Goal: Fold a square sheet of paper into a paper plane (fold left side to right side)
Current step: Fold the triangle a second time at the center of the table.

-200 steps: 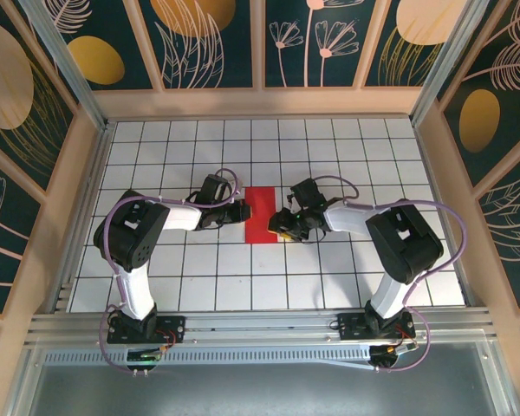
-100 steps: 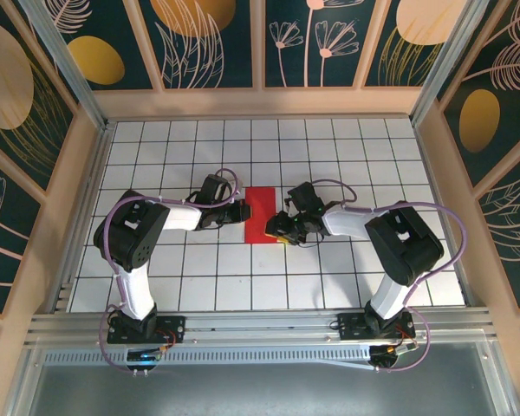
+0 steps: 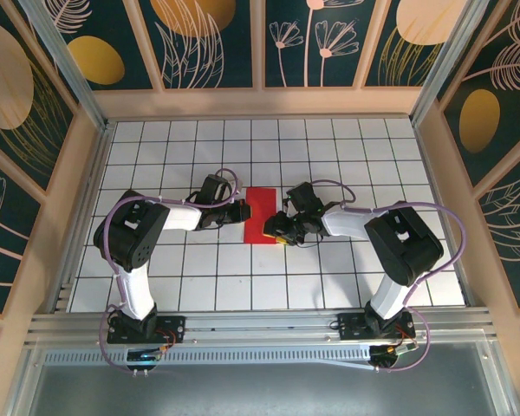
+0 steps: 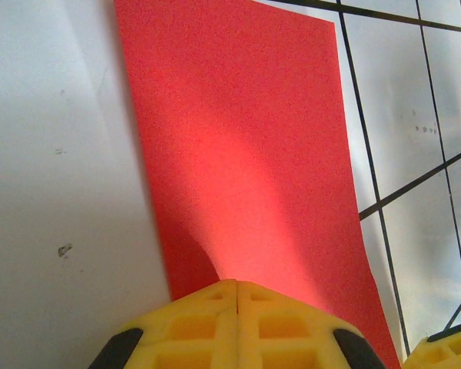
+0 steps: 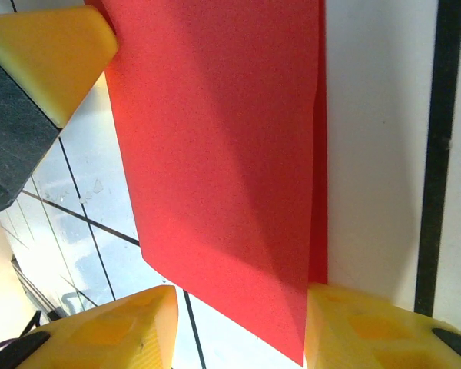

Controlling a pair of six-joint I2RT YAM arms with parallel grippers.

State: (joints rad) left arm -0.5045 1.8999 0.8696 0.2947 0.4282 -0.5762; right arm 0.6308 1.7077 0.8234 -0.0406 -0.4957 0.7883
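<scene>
The square sheet of paper [image 3: 260, 211] is bright red and lies at the middle of the tiled table as a tall, narrow rectangle of two layers, not a plane shape. My left gripper [image 3: 241, 211] is shut, its yellow tips pressed together on the paper's left edge [image 4: 237, 286]. The red paper [image 4: 246, 138] stretches away from them. My right gripper [image 3: 278, 229] stands open at the paper's near right corner. In the right wrist view the paper [image 5: 223, 138] runs between the spread fingers of the right gripper [image 5: 242, 307]. A thin strip of the lower layer shows along the right edge.
The white grid table [image 3: 199, 156] is boxed in by wooden walls [image 3: 260, 102] at the back and sides. The left gripper's yellow finger [image 5: 54, 46] shows close by in the right wrist view. A right gripper finger [image 4: 453, 350] shows in the left wrist view.
The right gripper has edged a little to the left over the paper's near right corner. The left gripper and the paper have stayed put.
</scene>
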